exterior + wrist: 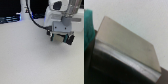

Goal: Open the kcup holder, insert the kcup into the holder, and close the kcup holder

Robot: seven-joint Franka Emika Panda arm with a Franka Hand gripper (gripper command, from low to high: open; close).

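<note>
In the exterior view my gripper (59, 37) hangs low over the white table at the upper right, under the white hand. Dark shapes sit on either side of it; I cannot tell fingers from the black kcup holder there. A small green spot (49, 33) shows at the gripper's left edge. The wrist view is blurred. It shows a slanted flat grey panel (126, 46) with a pale edge and black below it, likely the kcup holder seen close up. A teal-green patch (88, 25) lies beside the panel; it is my fingertip. One fingertip shows at the wrist view's left edge.
A black cable (34, 20) loops from the arm toward the exterior view's left. Dark blue and black equipment (10, 19) stands at the back left. The white table (30, 60) spreads across the front.
</note>
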